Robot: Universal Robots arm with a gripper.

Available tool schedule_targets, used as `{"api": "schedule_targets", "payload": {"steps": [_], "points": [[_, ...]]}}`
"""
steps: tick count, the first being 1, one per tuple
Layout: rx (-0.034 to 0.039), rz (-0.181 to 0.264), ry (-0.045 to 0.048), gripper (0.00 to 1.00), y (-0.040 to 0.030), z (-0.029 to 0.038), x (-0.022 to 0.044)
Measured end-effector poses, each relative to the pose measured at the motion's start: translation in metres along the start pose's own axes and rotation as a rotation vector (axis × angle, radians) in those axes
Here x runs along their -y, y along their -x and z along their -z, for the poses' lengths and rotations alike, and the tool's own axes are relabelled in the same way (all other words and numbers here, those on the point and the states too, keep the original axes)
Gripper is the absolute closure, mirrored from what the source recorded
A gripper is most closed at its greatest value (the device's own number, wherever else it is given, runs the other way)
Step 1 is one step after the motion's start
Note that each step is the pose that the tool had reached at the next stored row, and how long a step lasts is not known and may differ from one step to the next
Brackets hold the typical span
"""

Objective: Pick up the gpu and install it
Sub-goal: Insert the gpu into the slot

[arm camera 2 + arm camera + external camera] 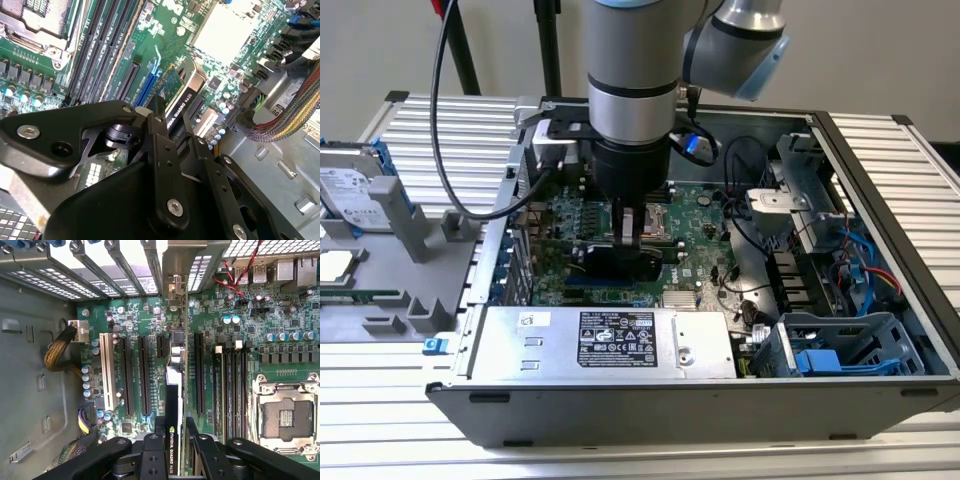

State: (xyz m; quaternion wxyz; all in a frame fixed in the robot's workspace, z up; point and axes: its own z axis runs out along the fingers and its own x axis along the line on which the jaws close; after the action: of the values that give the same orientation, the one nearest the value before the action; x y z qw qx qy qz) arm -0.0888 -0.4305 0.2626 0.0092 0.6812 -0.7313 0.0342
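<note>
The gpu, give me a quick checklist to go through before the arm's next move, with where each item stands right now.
1. Grip: gripper shut on the gpu, card edge-on between the fingers: ok.
2. Card over the motherboard inside the case: ok.
3. Card edge runs parallel to the long slots in the first wrist view: ok.
4. Bracket end lines up with the open rear slot: ok.
5. Card fully seated in its slot: cannot tell.
6. Braided cable bundle lies off to the side of the card: ok.

Gripper (172, 122) matt black metal; gpu (172, 410) glossy black plastic; case (650, 400) dull grey metal (smooth).
</note>
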Motion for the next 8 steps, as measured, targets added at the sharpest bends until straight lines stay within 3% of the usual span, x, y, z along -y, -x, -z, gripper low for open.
{"api": "schedule_targets", "payload": {"steps": [8], "points": [[0.0007, 0.003, -0.0014, 1.0, 0.0004, 0.0001, 0.0002]]}}
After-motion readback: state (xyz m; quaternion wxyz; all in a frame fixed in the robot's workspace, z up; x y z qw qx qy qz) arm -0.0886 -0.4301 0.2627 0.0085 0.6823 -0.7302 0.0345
